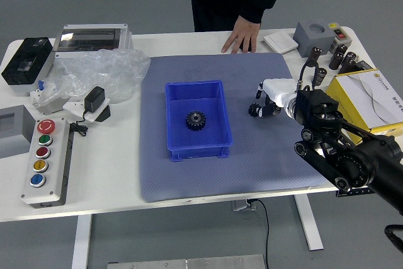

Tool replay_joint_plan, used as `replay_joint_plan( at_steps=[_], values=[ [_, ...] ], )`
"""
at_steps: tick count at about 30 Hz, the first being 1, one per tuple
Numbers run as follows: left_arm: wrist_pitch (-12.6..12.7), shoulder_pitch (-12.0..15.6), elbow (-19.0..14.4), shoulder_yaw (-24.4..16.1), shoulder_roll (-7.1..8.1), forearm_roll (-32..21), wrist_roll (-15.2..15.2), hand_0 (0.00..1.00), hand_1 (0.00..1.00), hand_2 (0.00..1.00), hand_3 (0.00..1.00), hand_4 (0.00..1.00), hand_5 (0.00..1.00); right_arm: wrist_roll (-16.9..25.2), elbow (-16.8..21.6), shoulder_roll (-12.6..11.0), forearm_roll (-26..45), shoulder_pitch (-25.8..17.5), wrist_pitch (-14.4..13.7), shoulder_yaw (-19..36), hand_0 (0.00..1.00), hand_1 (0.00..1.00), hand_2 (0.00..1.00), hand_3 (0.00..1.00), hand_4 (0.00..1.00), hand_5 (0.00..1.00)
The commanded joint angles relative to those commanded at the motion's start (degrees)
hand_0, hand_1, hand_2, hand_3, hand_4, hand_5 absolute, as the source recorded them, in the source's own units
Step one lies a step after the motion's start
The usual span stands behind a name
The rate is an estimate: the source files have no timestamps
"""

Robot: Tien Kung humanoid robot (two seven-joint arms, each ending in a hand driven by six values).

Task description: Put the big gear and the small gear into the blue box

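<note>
At the left of the frame, a pale control box with coloured round buttons (55, 173) lies on the white table (113, 181). A crumpled clear plastic sheet (104, 74) is at the upper left. In the centre, a blue plastic box (197, 152) stands on a grey mat (182, 184), with a black toothed gear (196, 120) inside. At top centre, a person's hand (242, 34) rests on the table's far edge, fingers apart. Right of centre, a small black gear (254, 110) lies outside the box, near the white-and-black right hand (276, 96); whether its fingers grasp the gear cannot be told.
</note>
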Motion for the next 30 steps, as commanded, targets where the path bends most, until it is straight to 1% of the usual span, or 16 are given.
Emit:
replay_joint_plan(
  at_steps=[4, 5, 6, 16, 17, 22, 23, 28, 29, 30],
  values=[
    [0.00, 0.01, 0.00, 0.00, -0.01, 0.01, 0.01, 0.795, 0.819, 0.809, 0.839, 0.663, 0.258, -0.37, -0.12, 0.16, 0.28, -0.01, 0.80, 0.05, 0.488, 0.558, 0.659, 0.837, 0.733, 0.419],
    [0.00, 0.02, 0.00, -0.01, -0.01, 0.03, 0.02, 0.795, 0.819, 0.809, 0.839, 0.663, 0.257, -0.43, -0.15, 0.20, 0.31, 0.00, 0.89, 0.03, 0.507, 0.569, 0.672, 0.855, 0.755, 0.431],
    [0.00, 0.02, 0.00, -0.01, -0.01, 0.03, 0.02, 0.795, 0.819, 0.809, 0.839, 0.663, 0.257, -0.50, -0.18, 0.24, 0.32, 0.01, 0.97, 0.01, 0.507, 0.569, 0.672, 0.855, 0.755, 0.431],
    [-0.01, 0.06, 0.00, 0.01, -0.05, 0.15, 0.03, 0.794, 0.819, 0.809, 0.839, 0.663, 0.256, -0.92, -0.93, 0.95, 0.08, 0.05, 0.77, -0.71, 0.495, 0.563, 0.667, 0.851, 0.759, 0.433],
    [-0.02, 0.05, 0.00, 0.00, -0.05, 0.18, 0.03, 0.794, 0.819, 0.809, 0.838, 0.662, 0.256, -0.94, -1.07, 1.05, 0.03, 0.05, 0.72, -0.81, 0.483, 0.550, 0.651, 0.818, 0.749, 0.422],
    [-0.02, 0.07, 0.00, 0.02, -0.07, 0.25, 0.06, 0.794, 0.819, 0.809, 0.838, 0.662, 0.256, -1.00, -1.92, 1.66, -0.22, 0.09, 0.43, -1.31, 0.483, 0.550, 0.651, 0.818, 0.749, 0.422],
    [-0.02, 0.07, 0.00, 0.02, -0.07, 0.27, 0.07, 0.794, 0.819, 0.808, 0.839, 0.663, 0.258, -1.00, -2.09, 1.77, -0.29, 0.11, 0.36, -1.37, 0.472, 0.539, 0.630, 0.767, 0.739, 0.412],
    [-0.03, 0.06, 0.00, 0.01, -0.09, 0.33, 0.08, 0.794, 0.819, 0.808, 0.839, 0.663, 0.258, -0.97, -3.04, 2.24, -0.67, 0.19, -0.03, -1.61, 0.472, 0.539, 0.630, 0.767, 0.739, 0.412],
    [-0.03, 0.05, 0.00, 0.00, -0.09, 0.35, 0.08, 0.795, 0.819, 0.808, 0.838, 0.664, 0.260, -0.96, -3.17, 2.30, -0.72, 0.19, -0.08, -1.64, 0.451, 0.515, 0.588, 0.688, 0.713, 0.397],
    [-0.04, 0.05, 0.00, 0.00, -0.10, 0.36, 0.08, 0.795, 0.819, 0.808, 0.838, 0.664, 0.260, -0.94, -3.33, 2.38, -0.77, 0.19, -0.16, -1.69, 0.451, 0.515, 0.588, 0.688, 0.713, 0.397]
  ],
)
